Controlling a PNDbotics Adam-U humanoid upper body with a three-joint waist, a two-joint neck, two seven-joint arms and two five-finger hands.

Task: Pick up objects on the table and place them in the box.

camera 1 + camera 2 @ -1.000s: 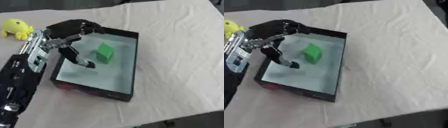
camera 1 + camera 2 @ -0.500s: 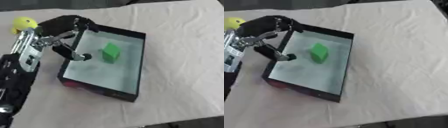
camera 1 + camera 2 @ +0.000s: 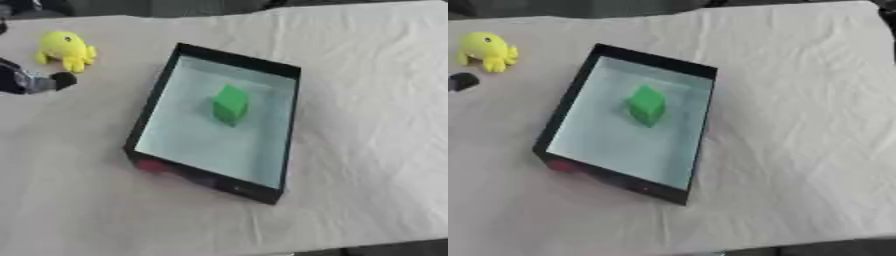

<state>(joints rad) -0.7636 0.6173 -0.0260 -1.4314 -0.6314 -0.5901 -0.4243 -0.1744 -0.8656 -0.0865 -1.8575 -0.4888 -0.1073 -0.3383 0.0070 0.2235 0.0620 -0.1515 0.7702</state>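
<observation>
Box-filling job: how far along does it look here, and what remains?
Done: the green block lies inside the box. In hand: nothing; only a fingertip of the left hand shows at the view's left edge, apart from everything, and the right hand is out of view. Left: the yellow toy sits on the cloth, to the box's left.

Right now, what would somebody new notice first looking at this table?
Most likely the black-walled box lying askew mid-table, with a bright green block on its pale floor. Next, the yellow toy out on the white cloth at far left, beyond the box. Only a dark fingertip of the left hand shows at the left edge, just below the toy.
</observation>
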